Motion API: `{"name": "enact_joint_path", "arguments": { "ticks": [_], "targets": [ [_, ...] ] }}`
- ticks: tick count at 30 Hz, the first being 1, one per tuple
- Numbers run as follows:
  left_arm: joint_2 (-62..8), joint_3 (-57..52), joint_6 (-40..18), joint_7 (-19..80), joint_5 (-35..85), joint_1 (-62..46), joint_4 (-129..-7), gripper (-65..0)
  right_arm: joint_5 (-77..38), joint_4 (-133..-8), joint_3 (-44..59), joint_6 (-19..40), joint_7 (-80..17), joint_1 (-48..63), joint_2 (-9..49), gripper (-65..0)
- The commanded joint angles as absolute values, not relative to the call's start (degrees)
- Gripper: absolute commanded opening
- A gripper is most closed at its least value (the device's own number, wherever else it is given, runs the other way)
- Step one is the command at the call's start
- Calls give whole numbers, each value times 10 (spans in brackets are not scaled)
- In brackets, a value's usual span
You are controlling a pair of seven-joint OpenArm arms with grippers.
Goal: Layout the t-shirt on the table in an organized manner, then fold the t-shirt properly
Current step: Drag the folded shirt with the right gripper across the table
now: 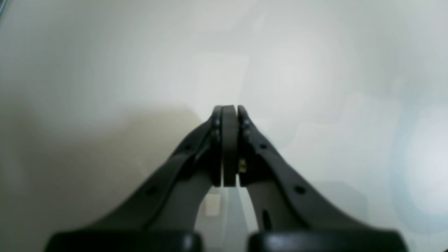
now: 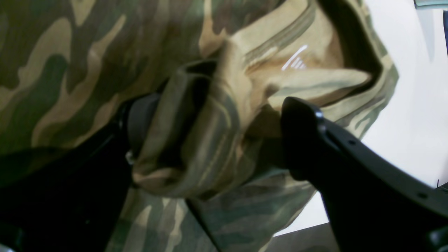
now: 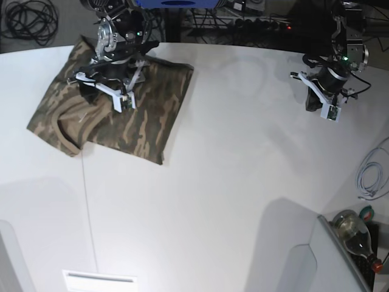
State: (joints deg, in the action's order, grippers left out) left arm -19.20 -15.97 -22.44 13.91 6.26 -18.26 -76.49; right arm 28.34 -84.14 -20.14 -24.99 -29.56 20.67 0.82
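Observation:
The camouflage t-shirt (image 3: pixel 143 115) lies at the far left of the white table (image 3: pixel 231 182), folded into a rough rectangle with its tan collar (image 3: pixel 67 132) at the near-left corner. My right gripper (image 3: pixel 103 91) hangs over the shirt's upper left part. In the right wrist view the t-shirt (image 2: pixel 70 52) fills most of the frame. My right gripper (image 2: pixel 218 108) is open there, its fingers wide apart on either side of a loose bunched fold beside the collar (image 2: pixel 297 52). My left gripper (image 3: pixel 326 103) hovers over bare table at the far right, and in its own view the left gripper (image 1: pixel 230 112) is shut with nothing between its pads.
A thin dark seam (image 3: pixel 88 201) runs down the table's left side to a white label (image 3: pixel 100 280) at the front edge. A coiled white cable (image 3: pixel 371 176) and a bottle (image 3: pixel 355 231) sit off the right edge. Black cables (image 3: pixel 30 18) lie behind the table.

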Motion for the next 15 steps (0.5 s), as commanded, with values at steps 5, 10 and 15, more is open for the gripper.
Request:
{"name": "enact_joint_path", "arguments": {
  "ticks": [5, 10, 15],
  "targets": [
    [-190, -153, -221, 127, 68, -182, -773, -650, 291, -853, -202, -255, -286, 209, 7, -650],
    [-178, -71, -221, 127, 68, -176, -778, -650, 291, -916, -206, -218, -286, 237, 7, -642],
    [-139, 11, -218, 129, 65, -146, -771, -650, 291, -985, -207, -181, -284, 261, 15, -642]
  ]
}}
